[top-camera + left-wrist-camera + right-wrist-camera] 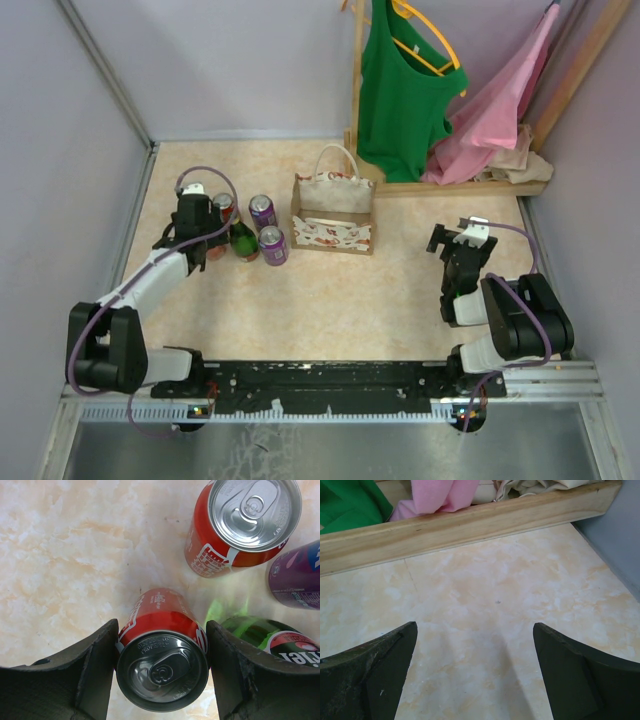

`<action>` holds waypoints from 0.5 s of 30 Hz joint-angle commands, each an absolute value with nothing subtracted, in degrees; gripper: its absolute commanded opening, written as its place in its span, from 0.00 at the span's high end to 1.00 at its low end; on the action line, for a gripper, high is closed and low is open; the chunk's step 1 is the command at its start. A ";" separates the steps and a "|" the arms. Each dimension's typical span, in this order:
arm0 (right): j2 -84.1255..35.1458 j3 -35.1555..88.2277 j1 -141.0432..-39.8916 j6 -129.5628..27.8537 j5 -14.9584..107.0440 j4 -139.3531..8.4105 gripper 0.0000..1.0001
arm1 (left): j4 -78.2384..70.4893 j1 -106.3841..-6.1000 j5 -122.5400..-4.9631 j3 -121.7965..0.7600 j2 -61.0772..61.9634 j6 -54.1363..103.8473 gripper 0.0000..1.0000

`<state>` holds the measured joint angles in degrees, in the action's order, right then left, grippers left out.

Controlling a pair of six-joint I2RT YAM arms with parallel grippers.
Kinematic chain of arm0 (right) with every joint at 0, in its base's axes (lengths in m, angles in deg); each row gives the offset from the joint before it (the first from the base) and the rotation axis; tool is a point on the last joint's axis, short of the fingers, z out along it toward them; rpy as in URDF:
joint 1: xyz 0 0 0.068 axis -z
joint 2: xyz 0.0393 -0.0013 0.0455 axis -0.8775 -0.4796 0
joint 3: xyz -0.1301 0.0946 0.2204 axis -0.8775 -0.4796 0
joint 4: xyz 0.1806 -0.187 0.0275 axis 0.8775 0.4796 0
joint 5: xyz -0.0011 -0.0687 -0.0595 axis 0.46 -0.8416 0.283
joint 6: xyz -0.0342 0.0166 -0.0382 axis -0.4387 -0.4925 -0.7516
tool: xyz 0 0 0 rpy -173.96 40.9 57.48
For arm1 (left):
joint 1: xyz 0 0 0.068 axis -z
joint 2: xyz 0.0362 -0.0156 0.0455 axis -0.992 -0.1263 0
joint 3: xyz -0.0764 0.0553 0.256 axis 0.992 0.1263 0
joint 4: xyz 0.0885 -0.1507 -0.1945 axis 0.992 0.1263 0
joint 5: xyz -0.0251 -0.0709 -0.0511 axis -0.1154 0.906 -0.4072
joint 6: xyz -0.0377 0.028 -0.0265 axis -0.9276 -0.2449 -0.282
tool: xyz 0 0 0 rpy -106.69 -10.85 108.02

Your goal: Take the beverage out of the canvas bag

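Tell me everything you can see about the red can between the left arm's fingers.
The red can is a metal drink can with white print on its side and a grey lid whose tab looks unopened. It is upright, seen from above, gripped on two sides by the left gripper's fingers. It seems to stand on the beige table, beside a green bottle, apart from another red can.

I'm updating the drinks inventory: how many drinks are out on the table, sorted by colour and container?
Red can: 2
Purple can: 2
Green bottle: 1
Total: 5
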<state>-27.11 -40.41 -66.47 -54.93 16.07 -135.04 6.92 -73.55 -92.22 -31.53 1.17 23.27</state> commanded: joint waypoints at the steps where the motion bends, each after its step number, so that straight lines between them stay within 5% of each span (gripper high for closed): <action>1: -26.64 -39.22 -66.15 -54.97 15.81 -137.50 0.01 | 2.41 -74.27 -91.46 -34.14 1.08 21.85 0.41; 4: -26.64 -39.24 -66.17 -54.97 15.86 -137.50 0.01 | 2.32 -74.47 -91.44 -34.24 0.50 21.68 0.28; 6: -26.64 -39.22 -66.14 -54.94 15.81 -137.49 0.01 | 2.26 -74.69 -91.35 -34.33 0.15 21.67 0.03; 15: -26.64 -39.20 -66.17 -55.00 15.82 -137.48 0.01 | 2.15 -75.18 -90.65 -35.47 0.26 21.79 0.00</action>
